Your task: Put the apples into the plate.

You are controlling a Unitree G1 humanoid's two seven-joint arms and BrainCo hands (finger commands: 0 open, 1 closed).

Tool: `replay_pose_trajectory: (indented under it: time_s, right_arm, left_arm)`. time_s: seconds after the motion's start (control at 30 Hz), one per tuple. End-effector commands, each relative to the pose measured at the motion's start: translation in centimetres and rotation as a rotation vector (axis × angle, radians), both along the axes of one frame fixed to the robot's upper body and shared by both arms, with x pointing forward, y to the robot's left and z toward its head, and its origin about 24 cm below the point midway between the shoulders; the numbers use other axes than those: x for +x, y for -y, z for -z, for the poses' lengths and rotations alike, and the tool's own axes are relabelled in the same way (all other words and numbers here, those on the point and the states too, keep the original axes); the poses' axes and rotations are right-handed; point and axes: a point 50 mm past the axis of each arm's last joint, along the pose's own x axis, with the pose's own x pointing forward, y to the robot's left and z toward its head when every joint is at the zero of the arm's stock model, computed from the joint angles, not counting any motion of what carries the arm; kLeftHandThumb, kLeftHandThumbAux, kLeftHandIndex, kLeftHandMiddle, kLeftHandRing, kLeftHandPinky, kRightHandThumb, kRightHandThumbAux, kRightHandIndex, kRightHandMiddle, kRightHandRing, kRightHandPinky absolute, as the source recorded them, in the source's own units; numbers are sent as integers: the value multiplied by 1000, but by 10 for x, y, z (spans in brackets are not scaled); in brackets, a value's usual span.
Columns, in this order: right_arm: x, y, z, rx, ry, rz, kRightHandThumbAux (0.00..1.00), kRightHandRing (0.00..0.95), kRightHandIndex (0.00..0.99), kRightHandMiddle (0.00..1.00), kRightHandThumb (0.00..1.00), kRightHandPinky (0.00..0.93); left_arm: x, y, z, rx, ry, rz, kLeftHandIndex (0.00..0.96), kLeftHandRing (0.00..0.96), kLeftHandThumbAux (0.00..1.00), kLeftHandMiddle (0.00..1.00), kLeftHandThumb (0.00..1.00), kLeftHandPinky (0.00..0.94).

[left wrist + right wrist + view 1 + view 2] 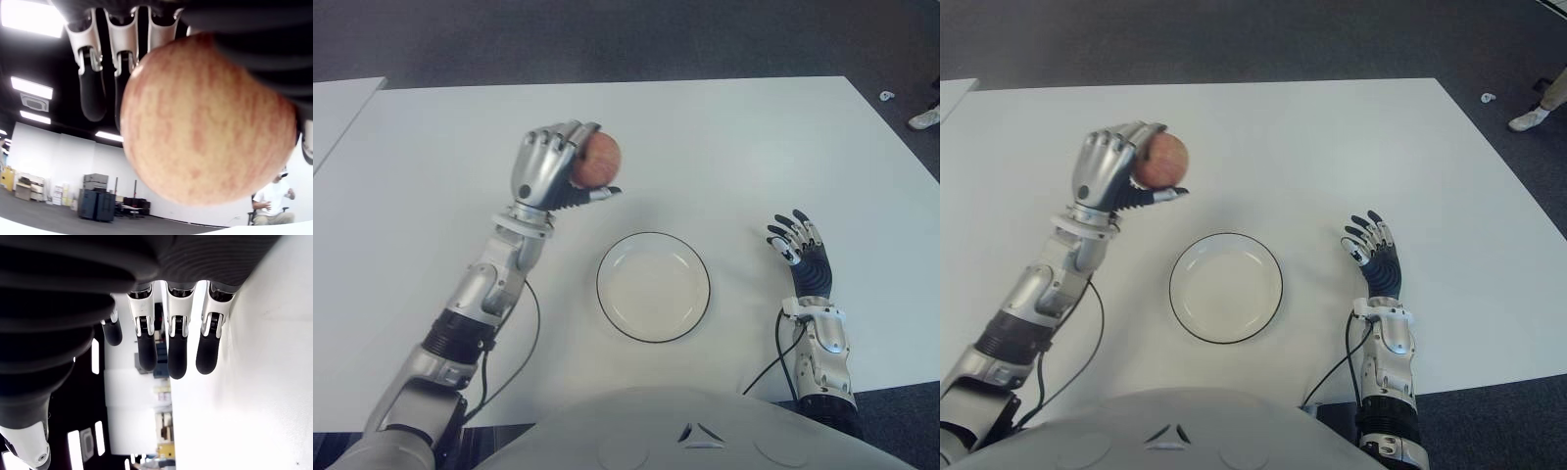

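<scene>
Left hand has the apple gripped, up off the counter just behind the empty plate. Carry step, I'd say; next, move it over the plate and let go. Right hand sits open beside the plate's right.

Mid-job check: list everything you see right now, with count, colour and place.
Apple: one, round, red-yellow; held in the left hand, above the table, just behind the plate and slightly to its left.
Plate: one, round, white with a dark rim; on the table in front of the robot, nothing in it.
Table: one, white; spans the view. A second white surface shows at the far left.
Floor: dark grey, beyond the table.
Seated person: one, white top; far off in the left wrist view.
Left hand: fingers curled around the apple.
Right hand: to the right of the plate, fingers extended, holding nothing.
</scene>
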Motion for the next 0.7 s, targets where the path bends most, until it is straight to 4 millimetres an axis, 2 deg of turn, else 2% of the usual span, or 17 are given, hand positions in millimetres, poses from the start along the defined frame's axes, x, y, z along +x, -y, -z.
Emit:
replay_pose_trajectory:
  time_s: [0.03,0.13,0.4,0.7]
  right_arm:
    - [-23,-8,35,60,-199,10,657,268,105,240,341,320]
    - [-22,-8,35,64,-196,10,662,268,105,238,345,320]
    - [-22,-10,33,73,-188,11,680,269,107,242,354,308]
    - [-22,-12,33,70,-187,6,677,265,107,243,343,299]
  left_arm:
    - [-11,14,12,-15,-77,47,415,863,660,537,856,826]
    - [-19,29,21,-30,-129,109,414,859,660,538,856,828]
    - [-31,51,44,-19,-174,180,411,846,661,536,856,817]
    - [-46,68,53,-82,-200,263,409,841,662,536,855,820]
